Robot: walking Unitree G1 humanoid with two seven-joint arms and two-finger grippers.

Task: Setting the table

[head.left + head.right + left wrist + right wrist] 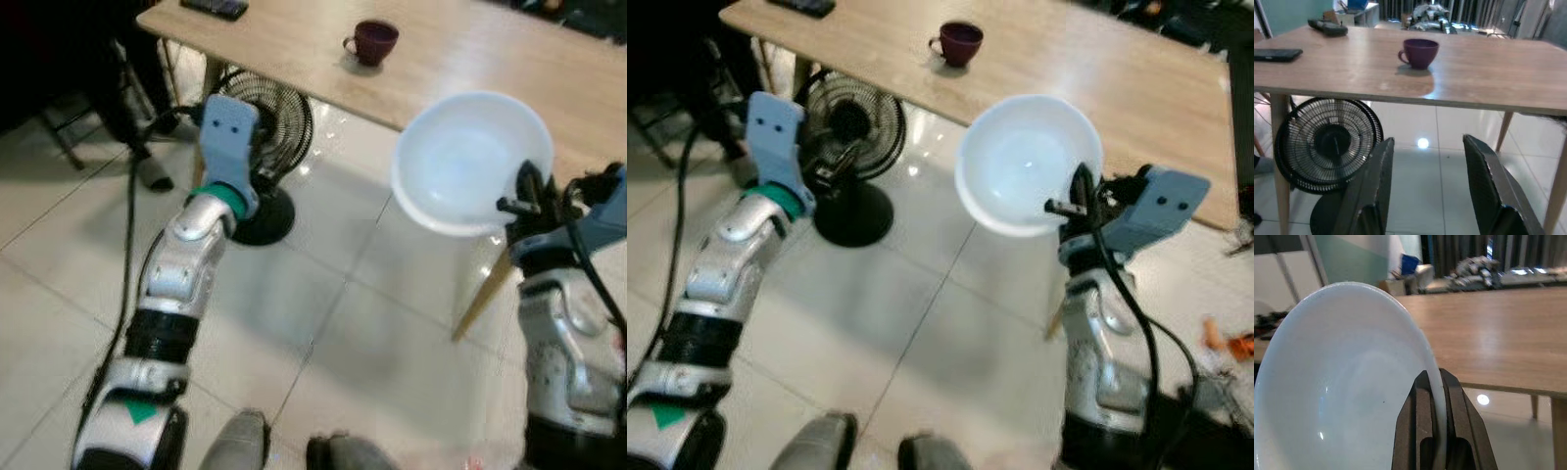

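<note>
Hidden or cut off: you see the table [470,69] only in part; its far edge runs out of the eye views. The bowl [1024,162] covers part of the table's near edge.
Hard to make out: dark flat items [1276,54] at the table's far left corner; one looks like a phone. Background clutter beyond the table is blurred.
Right gripper [1439,396]: fingers pinched tight on the white bowl's rim, one inside, one outside. Bowl held in the air, tilted, just short of the table's near edge.
Left gripper [1427,181]: fingers spread wide, nothing between them, held at about table height and facing it.
Table: pale wood, angled wooden legs; a purple cup [1419,52] stands on it.
Room: glossy white floor tiles [323,343]; a black floor fan [1327,147] stands under the table's left end.
</note>
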